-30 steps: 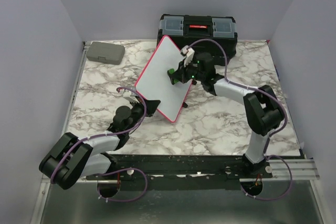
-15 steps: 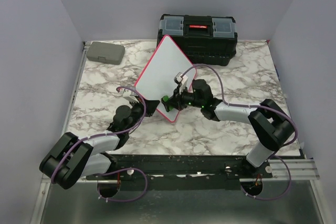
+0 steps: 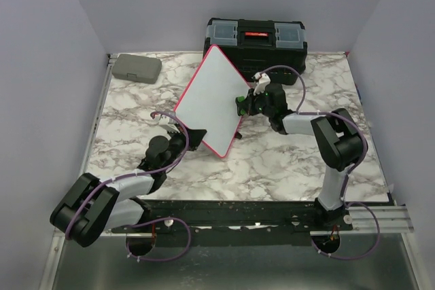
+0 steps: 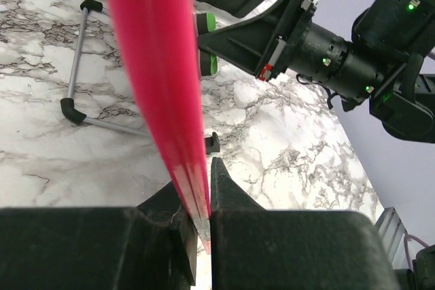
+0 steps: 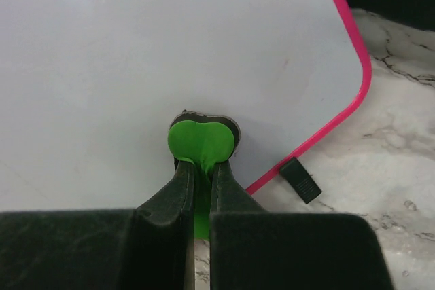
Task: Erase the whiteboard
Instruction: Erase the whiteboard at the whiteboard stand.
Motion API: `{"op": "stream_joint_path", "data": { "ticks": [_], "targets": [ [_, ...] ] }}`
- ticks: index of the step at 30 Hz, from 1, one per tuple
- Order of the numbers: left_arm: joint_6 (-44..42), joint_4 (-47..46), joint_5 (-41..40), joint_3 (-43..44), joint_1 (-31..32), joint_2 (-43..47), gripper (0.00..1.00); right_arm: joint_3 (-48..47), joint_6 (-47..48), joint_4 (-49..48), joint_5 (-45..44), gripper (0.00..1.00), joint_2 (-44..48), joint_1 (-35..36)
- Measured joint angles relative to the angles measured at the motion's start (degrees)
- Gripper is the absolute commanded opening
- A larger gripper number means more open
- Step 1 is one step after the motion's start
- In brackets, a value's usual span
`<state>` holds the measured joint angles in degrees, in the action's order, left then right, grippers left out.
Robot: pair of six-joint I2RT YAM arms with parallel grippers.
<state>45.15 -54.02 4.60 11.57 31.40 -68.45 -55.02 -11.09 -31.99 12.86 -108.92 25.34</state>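
The whiteboard point(image 3: 212, 100) is held tilted on the table point(image 3: 306, 161), its pink frame point(image 4: 163, 86) clamped by the left gripper point(image 4: 199, 198). A green eraser point(image 5: 200, 140), pinched in the right gripper point(image 5: 202, 176), is pressed against its face. No writing is seen; erasing is judged nearly done, faint specks aside.

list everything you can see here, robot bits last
whiteboard: one, white with pink frame, tilted up mid-table
eraser: one, green, against the whiteboard's face near its right corner
toolbox: one, black, far edge of the table
case: one, grey, far left corner
thin bar: one, grey with black ends, lying on the table by the whiteboard
table: one, marbled white and grey
left hand: shut on the whiteboard's frame
right hand: shut on the eraser
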Motion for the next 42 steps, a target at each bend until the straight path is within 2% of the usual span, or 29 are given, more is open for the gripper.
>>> {"op": "stream_joint_path", "data": {
  "ticks": [8,12,16,21,28,33,38,42],
  "targets": [
    [-0.3,-0.1,0.7,0.1,-0.4,0.0,0.00,-3.1,4.0,4.5,0.2,0.01,0.9,1.4],
    [0.0,-0.2,0.9,0.1,-0.7,-0.3,0.00,-3.7,7.0,5.2,0.0,0.01,5.4,8.3],
    [1.0,-0.2,1.0,0.1,-0.9,-0.8,0.00,-8.6,8.0,5.2,1.2,0.01,7.5,17.0],
    [2.2,-0.3,1.5,0.3,-0.9,-1.1,0.00,-14.4,7.3,6.1,2.0,0.01,6.1,20.0],
    [2.9,0.3,1.7,0.4,-1.5,-1.2,0.00,-25.2,3.0,10.5,-3.0,0.01,0.9,18.3],
    [3.0,0.3,3.1,0.8,-1.4,-1.2,0.00,-33.2,1.4,12.8,-6.3,0.01,-4.6,11.5],
    [2.9,0.3,3.7,0.9,-1.4,-1.2,0.00,-34.0,3.5,15.0,-7.7,0.01,-8.2,4.6],
    [2.7,0.2,3.9,0.9,-1.4,-1.1,0.00,-32.1,6.3,15.0,-7.5,0.01,-8.7,2.3]
  ]
}}
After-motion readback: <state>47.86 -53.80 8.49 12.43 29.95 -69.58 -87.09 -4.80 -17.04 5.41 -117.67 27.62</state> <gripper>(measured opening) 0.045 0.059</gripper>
